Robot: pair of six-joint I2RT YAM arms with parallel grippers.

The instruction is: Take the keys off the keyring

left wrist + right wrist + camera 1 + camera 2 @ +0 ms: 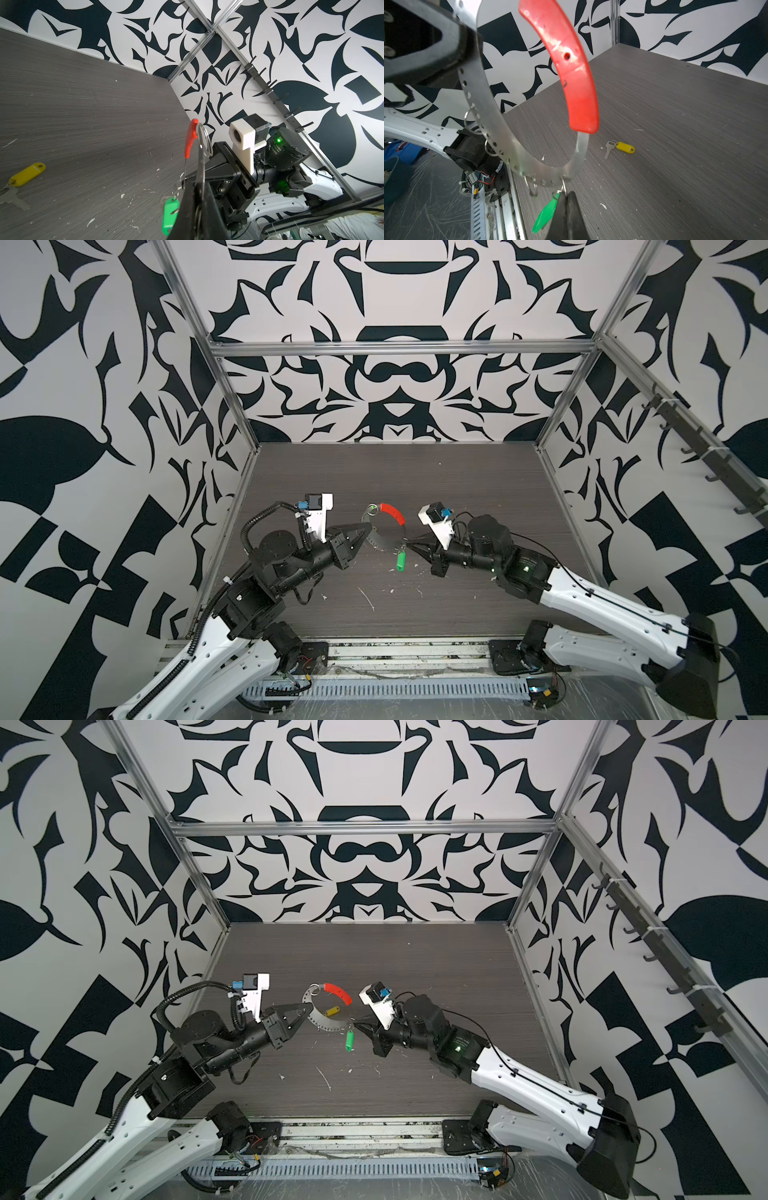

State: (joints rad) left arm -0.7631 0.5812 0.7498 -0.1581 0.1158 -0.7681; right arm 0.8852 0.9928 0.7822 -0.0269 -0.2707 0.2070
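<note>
Right gripper (pixel 568 195) is fully closed, tips pinched on the small split ring (pixel 564 187) that carries the green tag (pixel 546 214). The split ring is threaded through a hole at the lowest point of the keyring (pixel 500 128), directly ahead of the tips. The green tag hangs below it, beside the gripper.

Left gripper (pixel 368 532) is clamped shut on the opposite side of the keyring, which is a flat metal band punched with holes. The keyring is thus held up off the counter (pixel 675 145), spanning the gap between the two grippers; this is seen in both top views.

The red sleeve (pixel 571 72) covers the upper arc, above the right gripper. A few empty rings (pixel 490 147) are seen in other holes of the band, on the left gripper's side.

The yellow tag (pixel 625 147), with a silver key (pixel 608 148) attached, is off the keyring. It lies flat on the counter, past the band from the right gripper and apart from both grippers.
</note>
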